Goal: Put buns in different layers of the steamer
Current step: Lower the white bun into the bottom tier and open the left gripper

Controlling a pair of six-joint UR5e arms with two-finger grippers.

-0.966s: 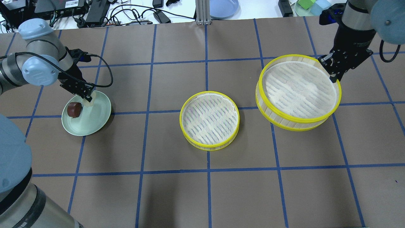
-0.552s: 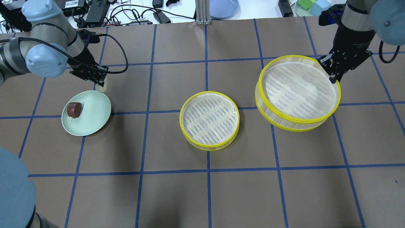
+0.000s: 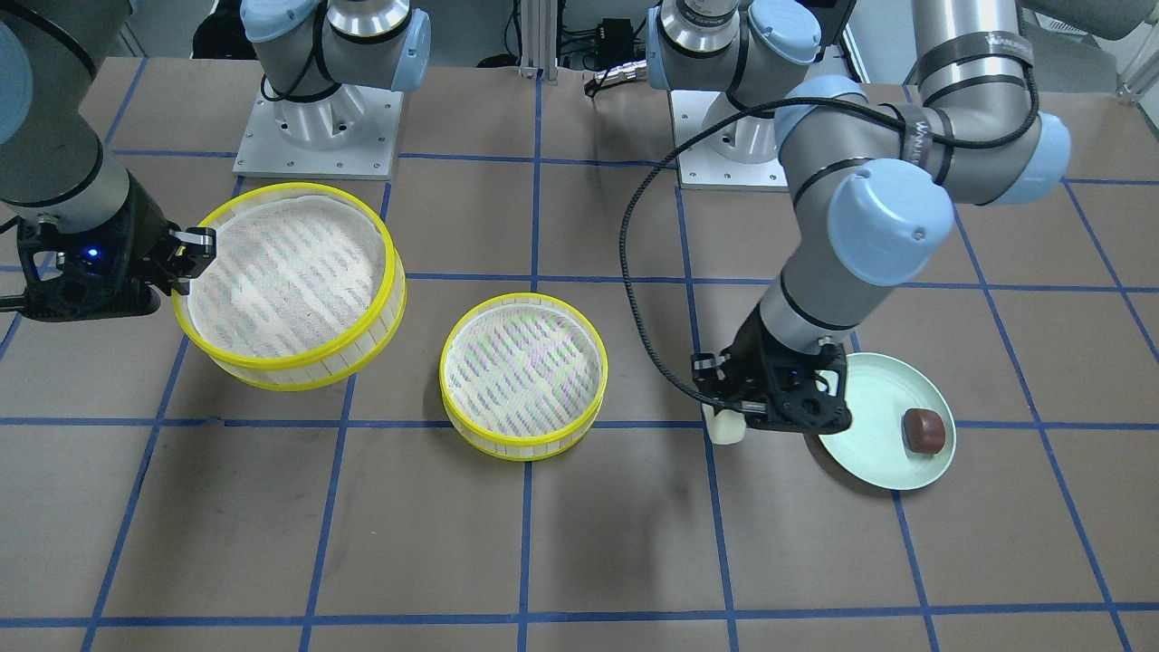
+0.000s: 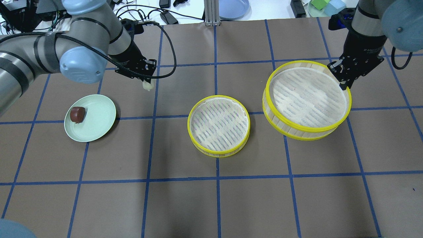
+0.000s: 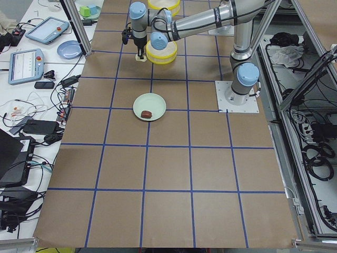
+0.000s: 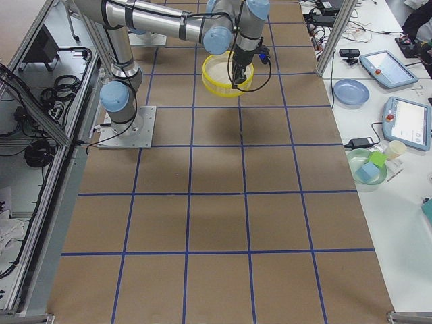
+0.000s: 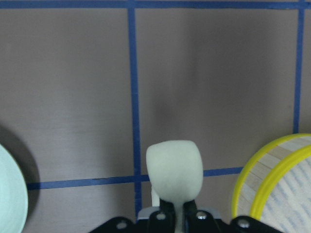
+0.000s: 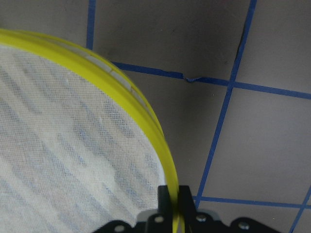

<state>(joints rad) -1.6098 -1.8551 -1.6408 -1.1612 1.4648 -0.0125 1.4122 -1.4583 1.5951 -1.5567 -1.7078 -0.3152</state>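
1. Well left of the resting steamer layer (image 4: 218, 153) (a round shallow basket with a bright yellow rim, pale slatted wall and white cloth-lined bottom, seen mid-table from overhead) lies a pale green round plate (image 4: 99, 129).
2. A small dark reddish-brown puck-like bun (image 4: 77, 114) sits on that plate, on the side farthest from the resting steamer layer.
3. Between the plate and the resting steamer layer, and farther from the robot's base than both, hangs the left gripper (image 4: 146, 81), a black 2-finger pincer. Its fingers are closed narrowly on a small cream-white rounded bun (image 4: 148, 86). This bun is held in the air above bare table paper. In the left wrist view the layer's yellow rim shows at the right edge.
4. The resting steamer layer lies flat on the brown paper-covered table (image 4: 218, 198), which is taped with a blue grid. Both grippers are apart from it.
5. Just right of it hangs the lifted steamer layer (image 4: 297, 132), a 2nd basket of the same make. It is somewhat tilted and clear of the table, with its shadow below it in the front-facing view.
6. The right gripper (image 4: 343, 85), also black with 2 fingers, is at that basket's rim on the side away from the resting steamer layer. It is pinched tight on the yellow rim, 1 finger inside and 1 outside.
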